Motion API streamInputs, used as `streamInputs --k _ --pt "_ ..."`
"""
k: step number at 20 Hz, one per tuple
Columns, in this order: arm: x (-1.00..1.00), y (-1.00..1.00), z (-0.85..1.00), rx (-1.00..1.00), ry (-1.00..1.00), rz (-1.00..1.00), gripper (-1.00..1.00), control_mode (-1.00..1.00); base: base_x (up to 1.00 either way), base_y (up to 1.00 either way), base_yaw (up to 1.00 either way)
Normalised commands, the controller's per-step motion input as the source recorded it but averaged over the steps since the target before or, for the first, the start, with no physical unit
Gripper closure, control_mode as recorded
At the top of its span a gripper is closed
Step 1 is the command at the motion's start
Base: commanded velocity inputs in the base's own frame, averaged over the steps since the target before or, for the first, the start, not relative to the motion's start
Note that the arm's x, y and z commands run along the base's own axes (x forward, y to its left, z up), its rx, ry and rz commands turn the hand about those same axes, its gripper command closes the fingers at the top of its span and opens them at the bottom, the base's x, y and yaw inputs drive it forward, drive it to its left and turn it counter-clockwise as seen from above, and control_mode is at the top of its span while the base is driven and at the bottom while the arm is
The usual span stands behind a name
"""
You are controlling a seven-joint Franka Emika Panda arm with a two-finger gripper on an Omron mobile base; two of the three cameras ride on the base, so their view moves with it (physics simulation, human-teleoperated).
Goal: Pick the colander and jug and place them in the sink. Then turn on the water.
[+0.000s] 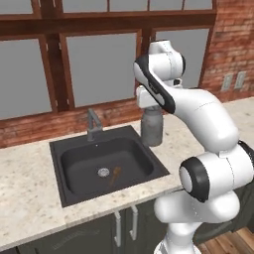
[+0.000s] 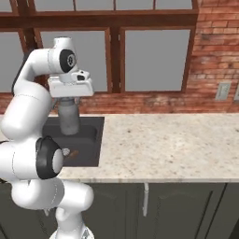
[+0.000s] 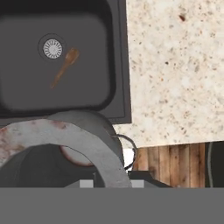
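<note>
from the left base view, the jug point(image 1: 152, 126) stands upright, its long axis straight up and down, neck at the top and base at the bottom. it is a dull grey cylinder, narrower toward the neck, hanging right under the white hand of the arm. it sits at the right rear corner of the sink point(image 1: 69, 191), whether it touches the counter point(image 1: 30, 208) or hangs just over it i cannot tell from here. the pincer point(image 1: 151, 110) comes down onto the jug's mouth from above, its tips hidden by the hand. the slim grey faucet point(image 1: 92, 124) stands behind the basin, and a wooden spoon point(image 1: 115, 175) lies on the dark floor of the sink beside the round drain point(image 1: 103, 172).

from the right base view, the jug point(image 2: 68, 117) again hangs vertical below the hand, grey and plain, with the dark sink point(image 2: 91, 140) behind and below it. the pincer point(image 2: 68, 100) meets it at the top, at the rim.

in the hand view, you look down into the jug point(image 3: 65, 144) along its axis: the flared rim sweeps across as a broad pale grey arc with rusty blotches, the dark inside below it. the pincer is drawn together on that rim, clamped on the jug. beyond the rim lie the sink point(image 3: 118, 65), its drain point(image 3: 52, 48) and the spoon point(image 3: 64, 66), with the speckled counter point(image 3: 175, 74) to one side.
</note>
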Motion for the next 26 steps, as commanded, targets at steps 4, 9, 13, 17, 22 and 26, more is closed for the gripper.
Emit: streamInputs --k 4,9,13,17,22,26 --pt "0.00 0.00 0.00 0.00 0.00 0.00 1.00 1.00 -0.17 0.00 0.11" --pt "0.00 0.00 0.00 0.00 0.00 0.00 1.00 1.00 -0.05 0.17 0.05" --pt "0.00 0.00 0.00 0.00 0.00 0.00 1.00 1.00 0.00 0.65 0.00" --pt "0.00 0.00 0.00 0.00 0.00 0.00 1.00 1.00 0.00 0.80 0.00" --pt "0.00 0.00 0.00 0.00 0.00 0.00 1.00 1.00 0.14 0.01 0.01" --pt "0.00 0.00 0.00 0.00 0.00 0.00 1.00 1.00 0.72 0.09 0.00"
